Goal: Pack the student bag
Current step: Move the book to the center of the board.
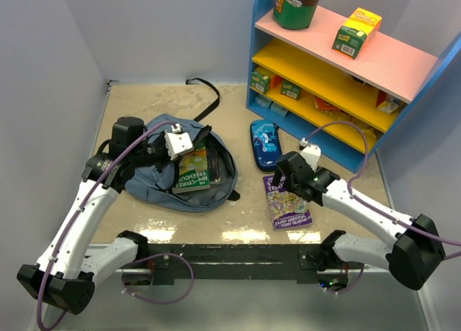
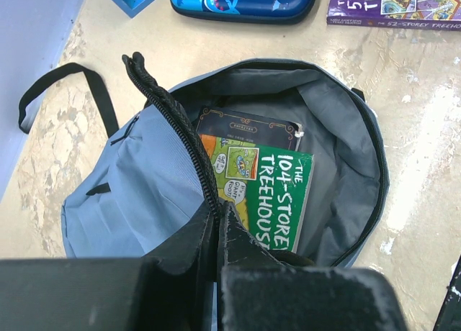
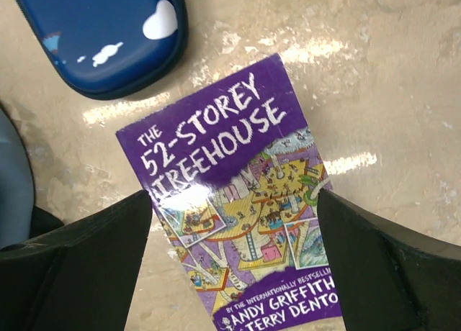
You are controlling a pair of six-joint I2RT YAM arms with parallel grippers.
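The student bag (image 1: pixel 148 191) lies at the left-centre of the table (image 1: pixel 144 108), well in from the near edge, with its mouth open toward the right. The left gripper (image 2: pixel 218 223) is clenched on the zipper edge of the bag and lifts that flap so the opening stays wide. Inside the bag a green book (image 2: pixel 270 194) rests flat on top of a dark notebook (image 2: pixel 245 126), with grey lining bare to their right.

Just right of the bag, a blue pencil case (image 1: pixel 263 142) lies on the table, and nearer the front edge is a purple book (image 3: pixel 245 194), flat and face up. The right gripper (image 3: pixel 234 201) hangs directly over this book with its fingers spread wide, holding nothing. One finger stands outside each long edge, so the book's long axis runs through the gap between them and the jaws would close across its short width.

The right arm is much the nearer to the purple book, which is probably the next thing to pack. From this gripper the bag's mouth lies to the left, so a carry would go that way, past the near end of the pencil case. A shelf (image 1: pixel 338 79) fills the far right corner.
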